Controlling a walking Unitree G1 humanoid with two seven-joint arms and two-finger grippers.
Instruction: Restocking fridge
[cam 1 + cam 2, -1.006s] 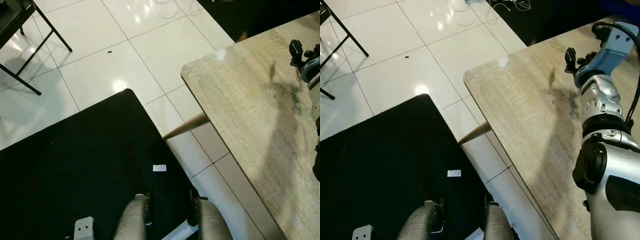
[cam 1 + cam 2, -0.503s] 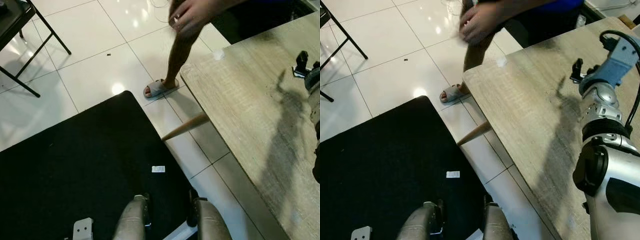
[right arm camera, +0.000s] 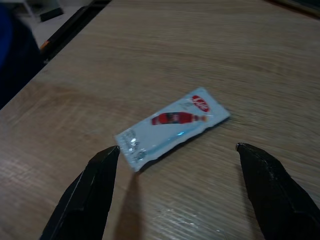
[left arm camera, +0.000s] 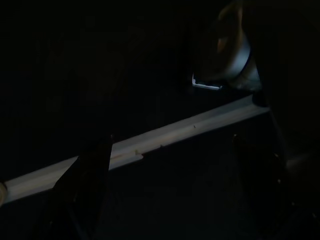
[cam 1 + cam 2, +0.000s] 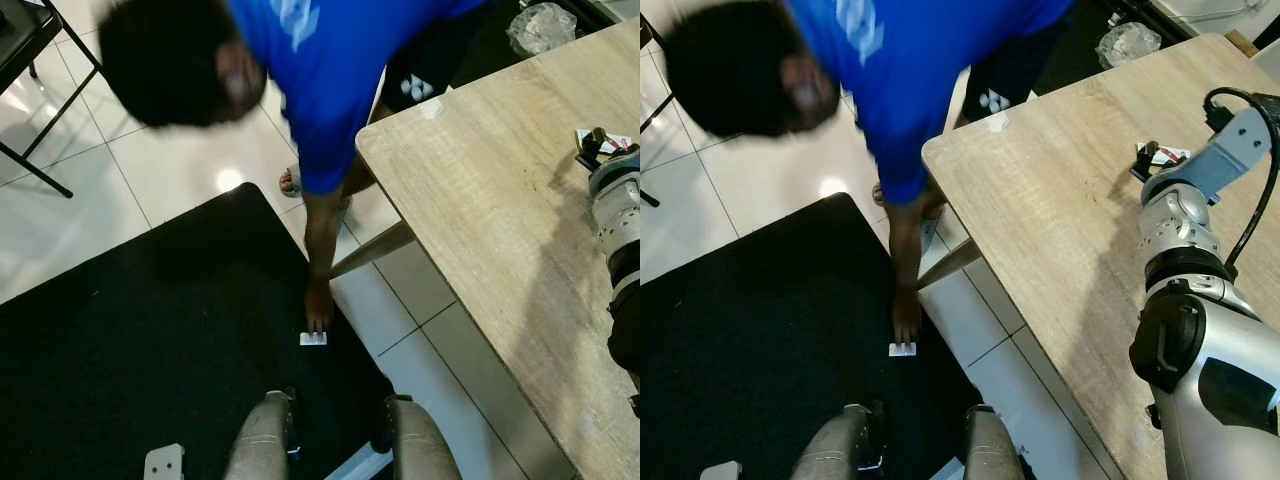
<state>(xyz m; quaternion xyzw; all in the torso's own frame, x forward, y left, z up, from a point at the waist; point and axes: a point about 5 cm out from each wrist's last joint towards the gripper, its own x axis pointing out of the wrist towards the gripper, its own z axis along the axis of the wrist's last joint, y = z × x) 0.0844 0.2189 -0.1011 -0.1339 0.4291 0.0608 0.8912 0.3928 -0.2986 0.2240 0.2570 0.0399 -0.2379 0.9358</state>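
Right gripper (image 3: 175, 187) hovers fingers wide over the flat white sauce sachet with red bottle print (image 3: 172, 128), near the light wooden table's (image 5: 480, 200) far edge. Sachet lies flat: fingertips may skid off it. Left gripper (image 4: 165, 190) idle, fingers apart. Person's hand (image 5: 318, 310) reaches the small white tag (image 5: 313, 339) on the black mat (image 5: 150, 340) by the robot's feet: stepping risks contact.

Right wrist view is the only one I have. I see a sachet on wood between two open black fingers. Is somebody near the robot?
Observer: Yes. A person in a blue shirt bends down beside the table.
Operator: What does this person do?
Observer: The person's hand reaches a small white tag on the black mat.
Operator: And the left gripper?
Observer: It hangs idle in the dark, fingers apart.
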